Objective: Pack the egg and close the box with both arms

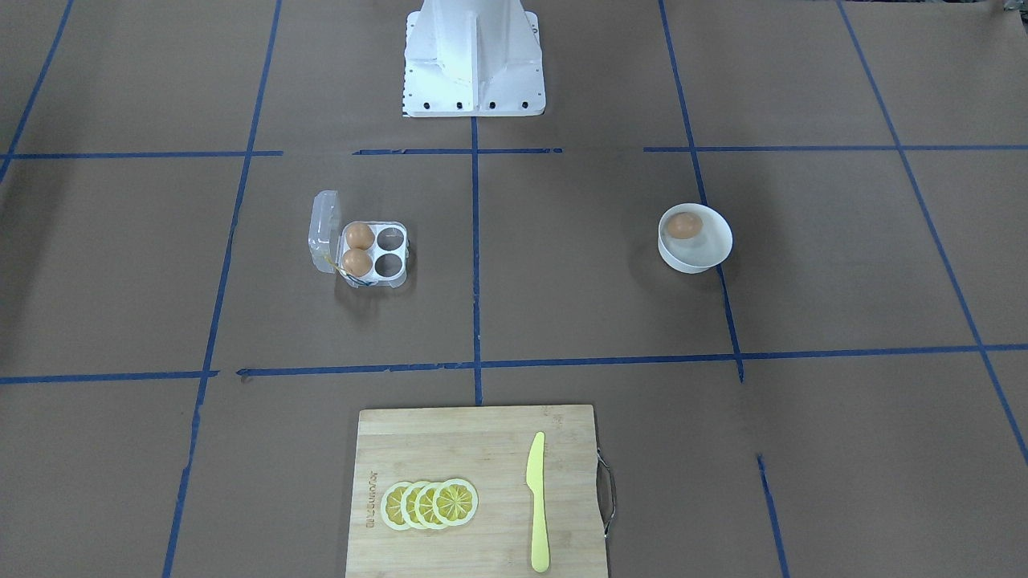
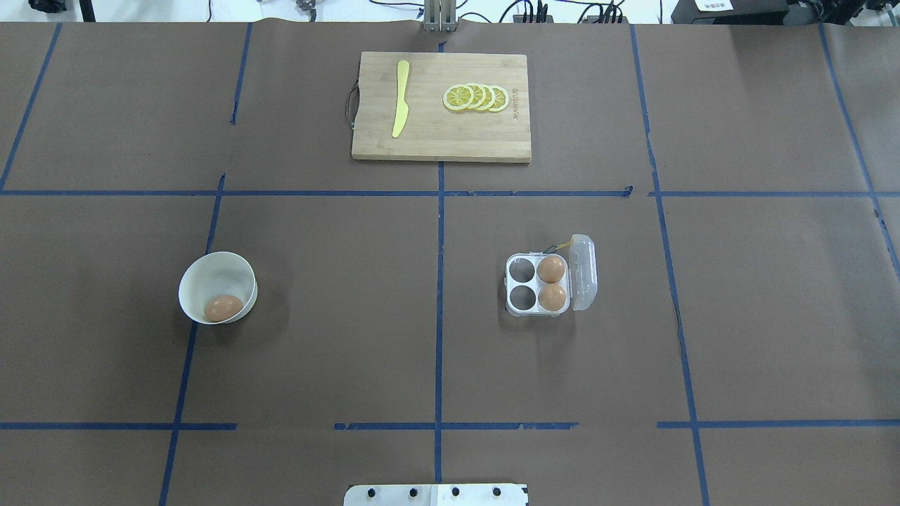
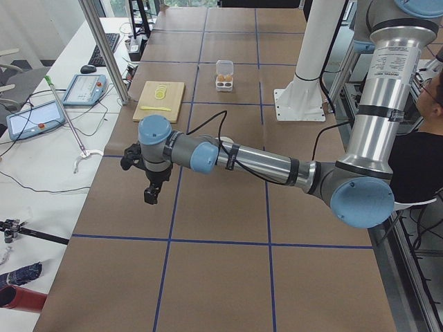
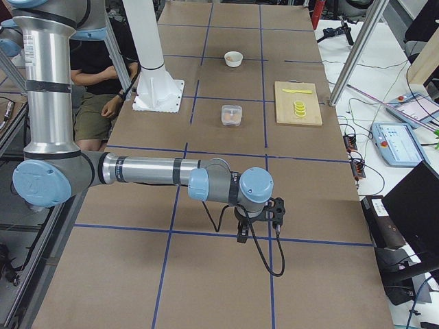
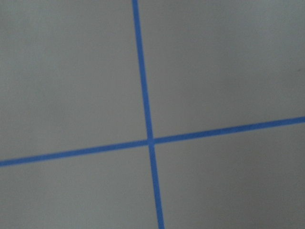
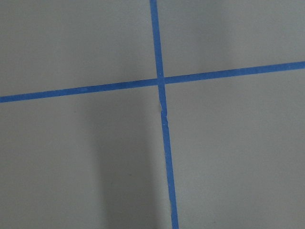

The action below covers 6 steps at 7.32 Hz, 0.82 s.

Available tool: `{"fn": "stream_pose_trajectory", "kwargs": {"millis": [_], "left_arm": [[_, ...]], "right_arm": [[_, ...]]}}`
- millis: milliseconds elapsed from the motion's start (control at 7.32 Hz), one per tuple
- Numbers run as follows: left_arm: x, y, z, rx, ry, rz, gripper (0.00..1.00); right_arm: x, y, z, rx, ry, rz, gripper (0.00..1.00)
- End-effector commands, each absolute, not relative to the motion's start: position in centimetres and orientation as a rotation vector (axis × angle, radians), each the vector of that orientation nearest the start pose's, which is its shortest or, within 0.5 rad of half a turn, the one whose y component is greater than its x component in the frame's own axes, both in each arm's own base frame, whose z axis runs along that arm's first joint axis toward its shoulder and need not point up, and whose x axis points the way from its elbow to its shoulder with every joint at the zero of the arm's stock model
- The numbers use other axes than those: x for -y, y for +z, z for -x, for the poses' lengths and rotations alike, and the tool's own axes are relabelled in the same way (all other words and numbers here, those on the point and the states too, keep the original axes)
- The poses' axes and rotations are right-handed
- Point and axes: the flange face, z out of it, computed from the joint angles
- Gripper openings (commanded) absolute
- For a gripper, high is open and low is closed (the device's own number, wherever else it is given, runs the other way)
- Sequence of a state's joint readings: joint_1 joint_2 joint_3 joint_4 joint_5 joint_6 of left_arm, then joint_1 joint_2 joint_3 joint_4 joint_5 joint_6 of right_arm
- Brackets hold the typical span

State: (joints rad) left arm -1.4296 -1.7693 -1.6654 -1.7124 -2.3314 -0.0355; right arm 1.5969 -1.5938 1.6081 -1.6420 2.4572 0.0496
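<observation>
A brown egg (image 2: 223, 307) lies in a round white bowl (image 2: 211, 270) on the table's left half; it also shows in the front view (image 1: 684, 225). The clear box (image 2: 522, 309) stands right of centre with its lid (image 2: 583, 273) open. Two brown eggs (image 2: 551, 269) fill the cups by the lid and the two other cups are empty. My left gripper (image 3: 152, 192) hangs over the table's far left end. My right gripper (image 4: 243, 235) hangs over the far right end. Both show only in side views, and both are open.
A wooden cutting board (image 2: 441, 144) at the far edge carries yellow lemon slices (image 2: 476, 97) and a yellow knife (image 2: 401, 98). The white pedestal (image 1: 474, 60) stands at the robot's side. Both wrist views show only brown paper with blue tape lines (image 5: 147, 140).
</observation>
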Motion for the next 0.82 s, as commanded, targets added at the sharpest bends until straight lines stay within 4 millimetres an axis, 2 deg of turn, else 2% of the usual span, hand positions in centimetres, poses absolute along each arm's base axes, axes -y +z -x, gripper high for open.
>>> {"fn": "stream_pose_trajectory", "kwargs": {"millis": [0, 137, 273, 547, 683], "left_arm": [[58.2, 43.7, -6.4, -0.82, 0.354, -0.421, 1.0], [57.8, 42.7, -9.1, -0.851, 0.32, -0.402, 1.0], [56.0, 40.8, -12.0, -0.882, 0.303, -0.389, 1.0], [49.8, 39.0, -17.1, -0.898, 0.18, -0.303, 0.99], [47.7, 38.9, -18.9, -0.903, 0.135, -0.258, 0.98]], "right_arm": [[47.8, 64.4, -6.8, 0.902, 0.091, 0.053, 1.0], [47.7, 64.4, -6.8, 0.9, 0.091, 0.053, 1.0], [47.8, 64.3, -6.8, 0.894, 0.088, 0.05, 1.0], [48.7, 63.3, -6.9, 0.888, 0.077, 0.027, 1.0], [49.2, 62.8, -6.9, 0.884, 0.073, 0.018, 1.0]]}}
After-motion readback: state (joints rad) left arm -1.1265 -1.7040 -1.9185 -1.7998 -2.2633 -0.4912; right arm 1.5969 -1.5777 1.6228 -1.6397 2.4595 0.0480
